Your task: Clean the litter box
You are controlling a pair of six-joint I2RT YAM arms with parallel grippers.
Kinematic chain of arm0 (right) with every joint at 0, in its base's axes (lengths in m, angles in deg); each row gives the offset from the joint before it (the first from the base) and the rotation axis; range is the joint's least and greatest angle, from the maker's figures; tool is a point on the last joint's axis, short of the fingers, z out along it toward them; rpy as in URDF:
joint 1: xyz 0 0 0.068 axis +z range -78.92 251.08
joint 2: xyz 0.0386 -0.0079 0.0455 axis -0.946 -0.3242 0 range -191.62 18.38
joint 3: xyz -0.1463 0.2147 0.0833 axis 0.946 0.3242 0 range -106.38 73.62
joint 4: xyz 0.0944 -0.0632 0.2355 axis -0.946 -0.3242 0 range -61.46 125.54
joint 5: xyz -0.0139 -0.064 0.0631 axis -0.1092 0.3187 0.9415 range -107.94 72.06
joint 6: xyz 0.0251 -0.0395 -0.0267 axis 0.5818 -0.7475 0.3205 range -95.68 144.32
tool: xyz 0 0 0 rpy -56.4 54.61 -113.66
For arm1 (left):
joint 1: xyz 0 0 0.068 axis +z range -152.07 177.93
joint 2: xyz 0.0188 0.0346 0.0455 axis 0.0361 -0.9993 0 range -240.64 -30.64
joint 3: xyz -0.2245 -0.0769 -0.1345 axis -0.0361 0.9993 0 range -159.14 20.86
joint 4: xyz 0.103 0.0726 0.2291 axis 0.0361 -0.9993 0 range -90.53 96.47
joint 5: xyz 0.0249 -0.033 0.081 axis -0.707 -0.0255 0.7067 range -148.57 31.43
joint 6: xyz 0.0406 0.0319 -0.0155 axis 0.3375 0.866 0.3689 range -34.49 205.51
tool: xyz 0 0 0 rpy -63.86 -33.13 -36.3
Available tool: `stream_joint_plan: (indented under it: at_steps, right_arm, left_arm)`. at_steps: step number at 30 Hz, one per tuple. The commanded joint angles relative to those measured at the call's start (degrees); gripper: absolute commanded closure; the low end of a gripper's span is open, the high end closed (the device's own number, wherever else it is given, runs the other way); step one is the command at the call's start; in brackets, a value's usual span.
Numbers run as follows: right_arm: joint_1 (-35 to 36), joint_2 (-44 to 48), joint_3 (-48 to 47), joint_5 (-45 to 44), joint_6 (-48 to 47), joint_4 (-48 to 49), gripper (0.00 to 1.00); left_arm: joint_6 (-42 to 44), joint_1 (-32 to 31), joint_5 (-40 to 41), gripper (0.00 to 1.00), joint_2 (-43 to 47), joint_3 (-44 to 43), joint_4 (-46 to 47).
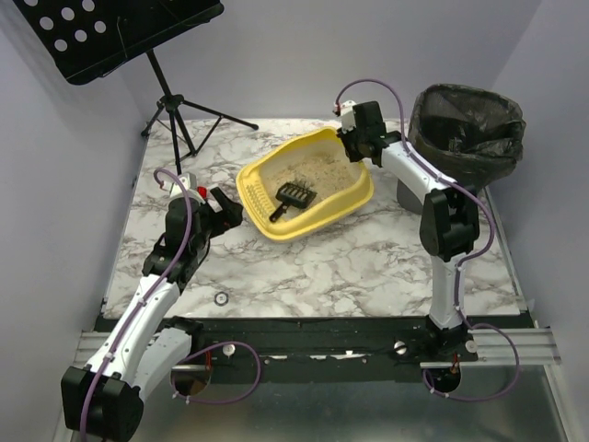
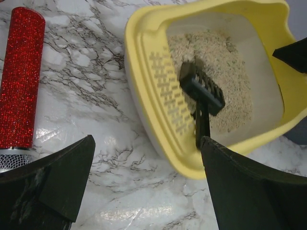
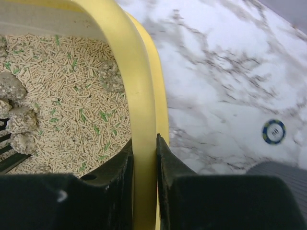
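R hand (image 3: 145,146) pinching litter box (image 3: 136,86) rim | L hand (image 2: 147,143) spread, empty | scoop (image 2: 201,91) in litter | clumps (image 3: 12,88) partly cut by right-wrist frame edge

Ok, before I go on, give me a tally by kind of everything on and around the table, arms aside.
litter box: 1
scoop: 1
bin: 1
music stand: 1
red glitter stick: 1
blue disc: 1
small ring: 1
Total: 7
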Motion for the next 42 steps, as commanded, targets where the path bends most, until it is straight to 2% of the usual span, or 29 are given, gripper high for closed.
stream_joint_plan:
  at_steps: [1,3,9,13,15,18,21,25,27,28,30,32,33,35,38,40,42]
  right_arm:
    - [3.65,4.41,5.51,21.16,-13.61,-3.41,0.88]
    - [4.62,5.38,7.44,26.78,-19.84,-4.81,0.87]
    - [7.96,4.69,7.54,33.28,-31.26,-8.85,0.87]
    - [10.95,4.24,7.8,35.24,-36.12,-10.88,0.86]
    - [12.35,4.15,8.24,38.13,-42.61,-13.07,0.87]
    - [14.03,3.63,7.54,36.91,-43.86,-12.73,0.85]
    - [14.64,2.49,5.26,36.99,-44.74,-13.95,0.79]
    - [15.87,0.82,1.57,36.03,-46.32,-17.81,0.55]
    - [16.75,2.21,1.47,34.89,-44.83,-19.4,0.53]
    - [16.84,3.26,2.17,34.53,-44.22,-19.32,0.48]
    - [16.93,6.86,5.24,31.64,-39.31,-14.33,0.44]
    - [16.93,13.88,10.77,27.88,-31.7,-6.63,0.27]
    - [16.93,16.35,12.44,27.42,-29.9,-4.4,0.02]
    - [16.93,23.99,17.46,25.93,-23.25,2.35,0.0]
    - [16.93,32.85,20.97,23.73,-14.03,6.68,0.0]
    - [16.93,36.13,21.86,21.36,-6.9,7.74,0.0]
    - [16.93,40.96,23.44,24.22,0.06,8.27,0.0]
  left_arm:
    - [-0.23,-0.13,-3.11,0.01,1.12,-0.5,1.82]
    - [-0.23,-0.13,-3.55,0.01,1.03,-0.15,2.7]
    - [0.21,-0.04,-9.78,0.01,-1.34,0.46,5.69]
    - [-0.85,-0.13,-13.64,0.01,-3.97,1.16,7.18]
    - [-2.16,-0.22,-14.71,0.01,-4.59,2.04,8.24]
    - [-3.13,-0.22,-16.73,0.01,-5.47,3.36,8.77]
    - [-4.36,-0.57,-17.52,0.01,-5.3,4.76,9.82]
    - [-4.98,-0.84,-17.53,0.01,-4.07,5.38,10.0]
    - [-5.07,-0.84,-15.69,0.01,-3.19,5.21,9.65]
    - [-4.98,-0.92,-14.72,0.01,-2.92,4.86,8.86]
    - [-5.07,-0.84,-11.31,0.01,-2.4,3.2,5.44]
    - [-5.07,-0.84,-9.36,0.01,-1.35,2.4,2.89]
    - [-5.15,-0.84,-8.74,0.01,-0.73,1.96,2.44]
    - [-5.85,-0.84,-6.9,0.01,1.46,2.13,2.09]
    - [-7.09,-0.84,-6.36,0.01,4.62,3.36,2.44]
    - [-7.79,-0.92,-6.8,0.01,5.95,4.33,2.88]
    - [-8.58,-0.75,-7.24,0.01,7.27,5.29,3.67]
